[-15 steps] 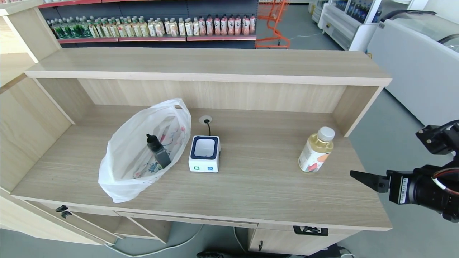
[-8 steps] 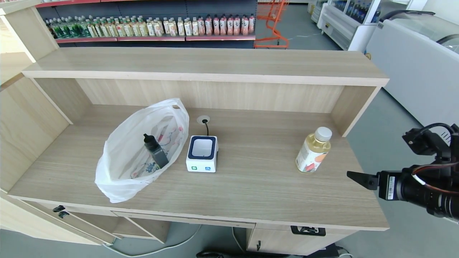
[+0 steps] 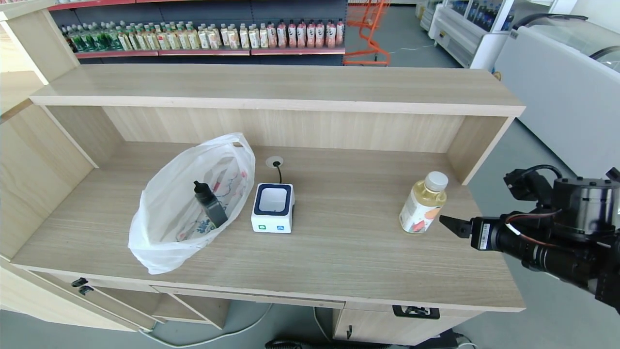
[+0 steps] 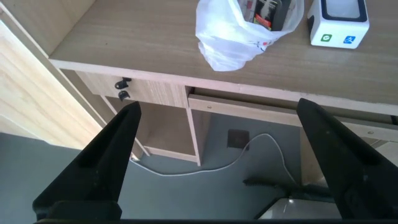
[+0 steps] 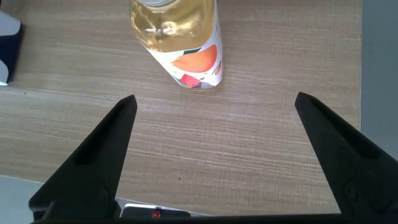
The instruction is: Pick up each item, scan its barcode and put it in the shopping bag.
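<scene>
A clear bottle of yellow drink [image 3: 423,203] with a white cap and an orange-printed label stands upright on the right of the wooden counter [image 3: 348,252]. My right gripper [image 3: 450,225] is just right of it, close to the label and apart from it. In the right wrist view the right gripper [image 5: 216,102] is open, its fingers wide and the bottle [image 5: 180,43] ahead of the gap. A white shopping bag [image 3: 189,203] lies open on the left with a dark bottle [image 3: 209,204] inside. My left gripper [image 4: 219,107] hangs open in front of the counter's edge, near the bag [image 4: 242,31].
A white barcode scanner [image 3: 273,207] with a dark-framed window sits between bag and bottle, its cable running to a hole behind it. A raised shelf and side walls enclose the counter at the back. Bare counter lies between scanner and bottle. A chest freezer [image 3: 557,77] stands to the right.
My right gripper has moved left and forward over the counter's right end, closing in on the drink bottle. The head camera shifted slightly early on. Bag, scanner and bottle stayed put.
</scene>
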Available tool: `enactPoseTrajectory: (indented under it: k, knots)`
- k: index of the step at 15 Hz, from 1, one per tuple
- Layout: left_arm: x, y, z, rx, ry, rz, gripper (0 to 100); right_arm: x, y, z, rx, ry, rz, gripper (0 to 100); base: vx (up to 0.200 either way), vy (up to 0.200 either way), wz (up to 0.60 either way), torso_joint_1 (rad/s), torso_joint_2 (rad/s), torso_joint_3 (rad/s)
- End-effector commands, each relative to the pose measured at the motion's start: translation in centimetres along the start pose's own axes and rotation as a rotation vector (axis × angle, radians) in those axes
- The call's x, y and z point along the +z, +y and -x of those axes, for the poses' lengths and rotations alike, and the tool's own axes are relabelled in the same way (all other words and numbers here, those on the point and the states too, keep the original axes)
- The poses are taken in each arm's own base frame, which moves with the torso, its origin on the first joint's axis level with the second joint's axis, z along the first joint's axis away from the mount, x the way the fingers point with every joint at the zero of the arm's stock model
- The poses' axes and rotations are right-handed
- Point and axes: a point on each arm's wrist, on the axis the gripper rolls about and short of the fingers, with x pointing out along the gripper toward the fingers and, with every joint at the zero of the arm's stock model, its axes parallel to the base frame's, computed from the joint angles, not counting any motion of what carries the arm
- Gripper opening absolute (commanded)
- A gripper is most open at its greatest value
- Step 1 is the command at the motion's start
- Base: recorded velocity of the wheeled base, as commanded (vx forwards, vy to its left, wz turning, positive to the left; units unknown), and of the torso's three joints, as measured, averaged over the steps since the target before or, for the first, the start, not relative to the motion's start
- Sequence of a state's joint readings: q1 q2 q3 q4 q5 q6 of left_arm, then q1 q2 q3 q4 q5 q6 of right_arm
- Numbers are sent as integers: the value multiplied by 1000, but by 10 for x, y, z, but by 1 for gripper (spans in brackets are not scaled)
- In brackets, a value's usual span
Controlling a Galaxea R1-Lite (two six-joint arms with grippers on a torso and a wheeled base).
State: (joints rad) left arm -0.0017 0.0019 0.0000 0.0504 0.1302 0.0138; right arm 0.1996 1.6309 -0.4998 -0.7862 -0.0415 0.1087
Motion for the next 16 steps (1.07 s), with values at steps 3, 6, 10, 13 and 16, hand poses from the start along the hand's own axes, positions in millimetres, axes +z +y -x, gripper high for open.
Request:
enactPoseTrajectory:
  k: [3, 6, 10, 13, 16]
  knots:
    - [0, 0, 0, 0, -2, 0, 100, -17, 6, -35, 23, 5, 8, 100, 0, 0, 0, 0, 0, 0]
    - [0, 0, 0, 0, -2, 0, 100, -18, 17, -49, 56, -33, 16, 100, 0, 0, 0, 0, 0, 0]
    - [0, 0, 0, 0, -2, 0, 100, -11, 24, -65, 74, -70, 59, 100, 0, 0, 0, 0, 0, 0]
    - [0, 0, 0, 0, -2, 0, 100, -10, 25, -76, 73, -79, 68, 100, 0, 0, 0, 0, 0, 0]
    - [0, 0, 0, 0, -2, 0, 100, -12, 27, -94, 72, -106, 91, 100, 0, 0, 0, 0, 0, 0]
